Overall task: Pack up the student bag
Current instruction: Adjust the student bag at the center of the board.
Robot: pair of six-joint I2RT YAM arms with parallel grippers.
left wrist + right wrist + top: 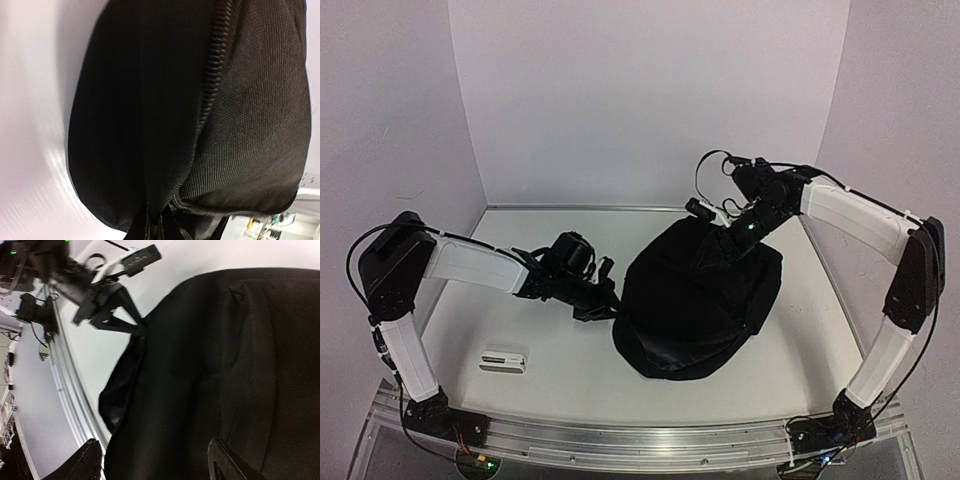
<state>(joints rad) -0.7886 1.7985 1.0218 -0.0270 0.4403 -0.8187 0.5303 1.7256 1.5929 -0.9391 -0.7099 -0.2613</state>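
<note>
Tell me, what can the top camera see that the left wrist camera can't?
Only the top camera shows the whole round student bag lying on the table. It also shows the left arm, the right arm and a small white thing by the left arm. Only the left wrist camera shows the zip teeth up close, the woven cloth and a black strap at the bottom. Both cameras show the black bag.
</note>
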